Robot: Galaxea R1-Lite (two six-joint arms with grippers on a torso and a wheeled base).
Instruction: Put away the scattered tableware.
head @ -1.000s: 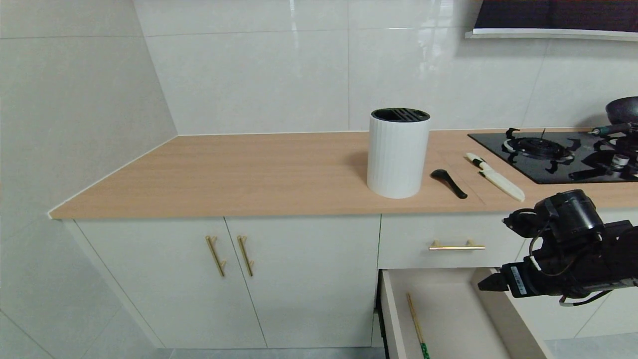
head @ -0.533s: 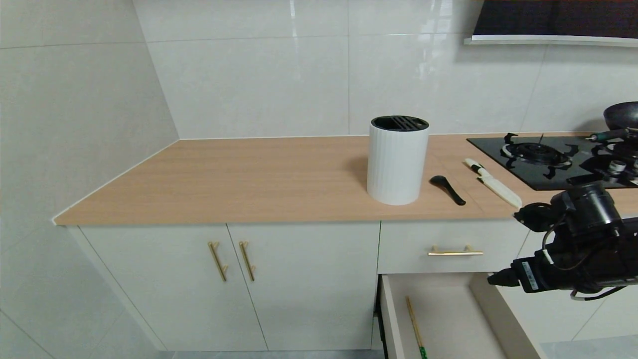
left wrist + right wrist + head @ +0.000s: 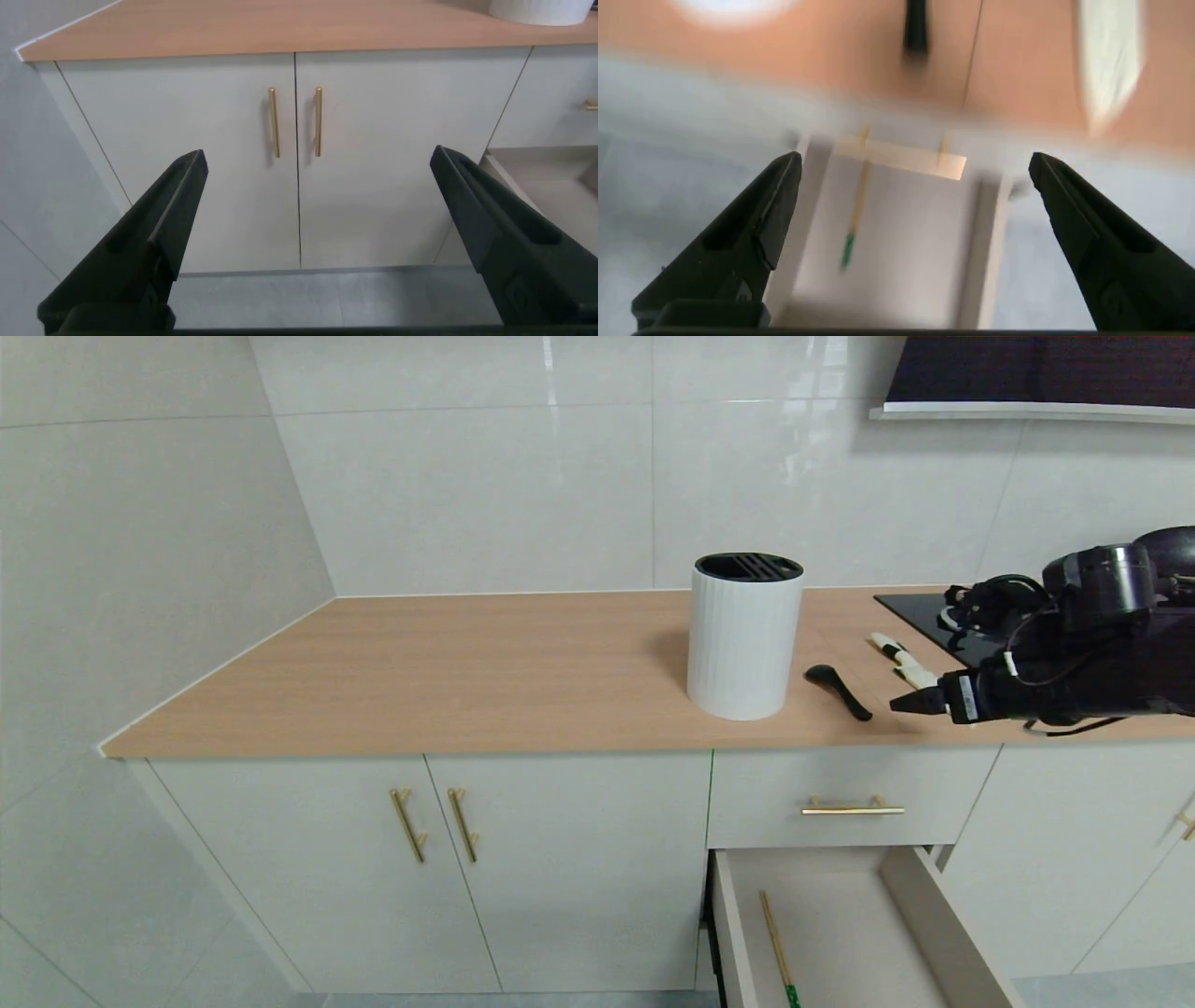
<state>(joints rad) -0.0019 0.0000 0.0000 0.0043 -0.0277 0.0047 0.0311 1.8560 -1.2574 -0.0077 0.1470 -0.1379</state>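
The right gripper point(image 3: 910, 704) hovers over the front edge of the wooden countertop point(image 3: 467, 672). Its two black fingers point(image 3: 775, 233) are spread wide with nothing between them, and it points toward nine o'clock in the head view. Just off its tip, at nine o'clock, lies a black spoon point(image 3: 838, 689), with its bowl away from the robot and its handle toward the counter edge. The handle lines up with the open gap, which suggests the spoon is the next piece to be taken. At twelve o'clock of the fingertips, partly behind the arm, a white knife point(image 3: 892, 647) rests flat beside the gas hob point(image 3: 920, 611). At nine o'clock from the spoon stands an upright white knife block point(image 3: 745, 637) with a black slotted top, the likely home for the knife. At six o'clock, below the counter, a drawer point(image 3: 938, 933) is pulled out. A wooden chopstick with a green end point(image 3: 777, 943) lies along its floor, so cutlery seems to belong there. The left gripper point(image 3: 318, 157) hangs low before the cabinet doors point(image 3: 294, 187), fingers likewise wide apart and empty, apparently parked out of the way.
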